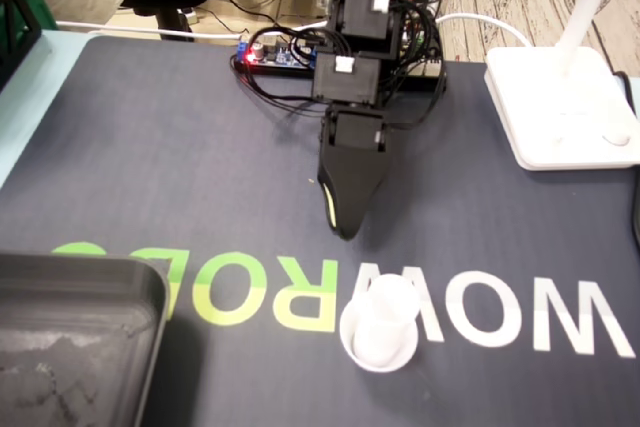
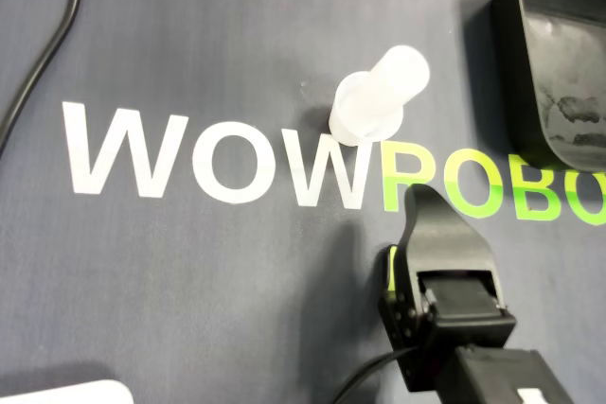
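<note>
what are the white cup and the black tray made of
The white cup is probably plastic: milky, slightly see-through, with a soft sheen. The black tray looks like moulded plastic with a semi-gloss finish. Its rounded rim catches the light, and its floor shows pale scuffs or residue.

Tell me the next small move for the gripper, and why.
Probably ease the gripper toward the white cup, jaws open for a grasp: its tip hangs over the bare mat short of the cup, apart from it, with nothing visibly held.
</note>
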